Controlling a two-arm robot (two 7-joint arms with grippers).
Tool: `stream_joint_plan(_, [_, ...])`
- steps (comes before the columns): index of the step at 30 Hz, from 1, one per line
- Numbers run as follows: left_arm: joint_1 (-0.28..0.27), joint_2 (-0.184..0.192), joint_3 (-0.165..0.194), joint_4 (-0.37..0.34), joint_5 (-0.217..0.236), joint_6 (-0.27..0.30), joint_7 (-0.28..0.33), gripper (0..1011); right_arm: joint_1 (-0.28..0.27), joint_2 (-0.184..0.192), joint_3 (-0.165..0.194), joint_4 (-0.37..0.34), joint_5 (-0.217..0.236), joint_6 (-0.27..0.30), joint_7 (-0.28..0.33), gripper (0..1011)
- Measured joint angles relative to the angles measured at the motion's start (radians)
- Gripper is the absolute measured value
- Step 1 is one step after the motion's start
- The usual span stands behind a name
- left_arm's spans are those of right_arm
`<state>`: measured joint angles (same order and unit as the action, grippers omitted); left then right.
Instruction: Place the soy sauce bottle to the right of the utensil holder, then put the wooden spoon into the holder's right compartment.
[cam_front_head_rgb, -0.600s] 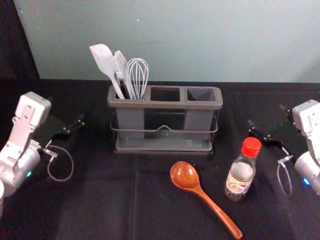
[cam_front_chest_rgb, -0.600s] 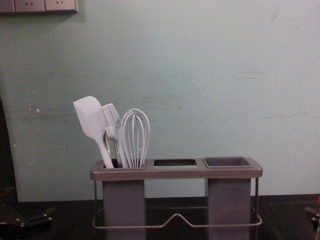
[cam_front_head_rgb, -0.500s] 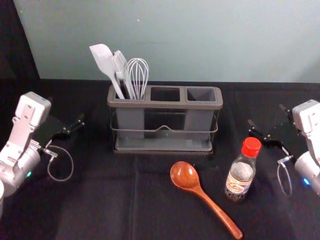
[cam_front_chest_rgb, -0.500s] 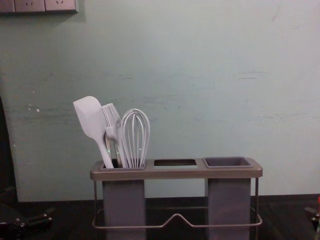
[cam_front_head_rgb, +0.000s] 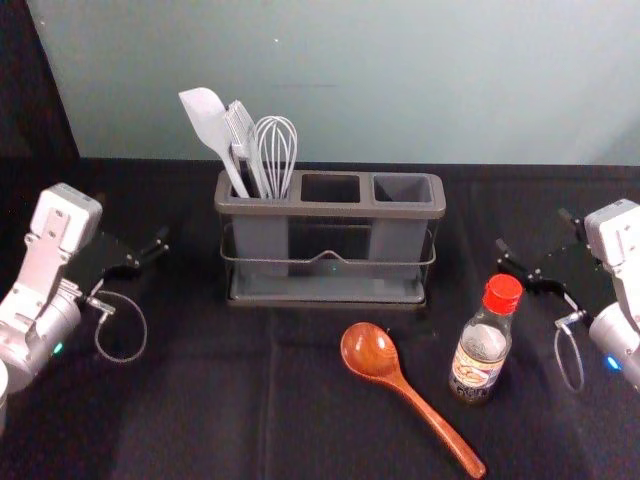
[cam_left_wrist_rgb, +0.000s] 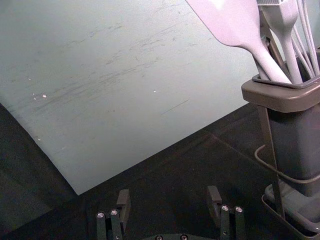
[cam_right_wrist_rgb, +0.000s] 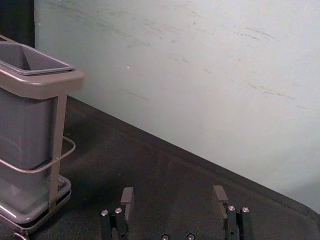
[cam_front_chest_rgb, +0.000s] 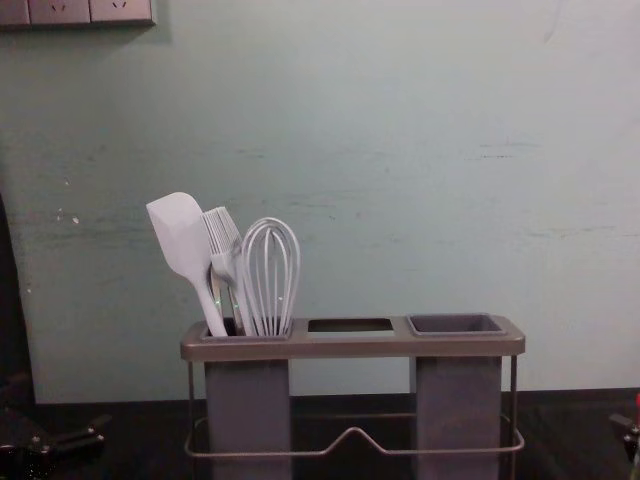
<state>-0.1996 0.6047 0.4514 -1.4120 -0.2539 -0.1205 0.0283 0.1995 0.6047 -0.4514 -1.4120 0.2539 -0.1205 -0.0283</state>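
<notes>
Nearest, the wooden spoon (cam_front_head_rgb: 368, 350) lies on the black cloth (cam_front_head_rgb: 200, 400), bowl towards the utensil holder and handle slanting back to the robot's right. Just to its right the soy sauce bottle (cam_front_head_rgb: 481, 358) stands upright under its red cap (cam_front_head_rgb: 502, 293), in front of the holder and a little right of it, so it seems the bottle's placing is yet to be done and comes first.

Beside and slightly beyond the bottle, the right gripper (cam_right_wrist_rgb: 173, 196) waits with its fingers spread wide and nothing between them. To take the bottle well, I'd draw it back, line it up from the right at body height, and close on the firm glass below the cap, keeping the lower finger off the spoon. Then lift just enough, carry it level, set the base down flat, and let go before backing off; a tall, narrow bottle could tip if nudged.

Across at the left, the left gripper (cam_left_wrist_rgb: 169, 195) is parked, also wide and holding nothing.

Farther on stands the utensil holder (cam_front_head_rgb: 330, 210). Its left compartment bears the spatula (cam_front_head_rgb: 207, 120), the pastry brush (cam_front_head_rgb: 241, 130) and the whisk (cam_front_head_rgb: 276, 150); the right compartment (cam_front_head_rgb: 402, 188) is unfilled, ready for the spoon afterwards. Behind it all rises the pale wall (cam_front_head_rgb: 400, 80).
</notes>
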Motion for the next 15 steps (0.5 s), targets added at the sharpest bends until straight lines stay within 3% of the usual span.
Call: stream_joint_plan(15, [0.000, 0.000, 0.000, 0.000, 0.000, 0.000, 0.000, 1005, 0.000, 0.000, 0.000, 0.000, 0.000, 0.000, 0.000, 1002])
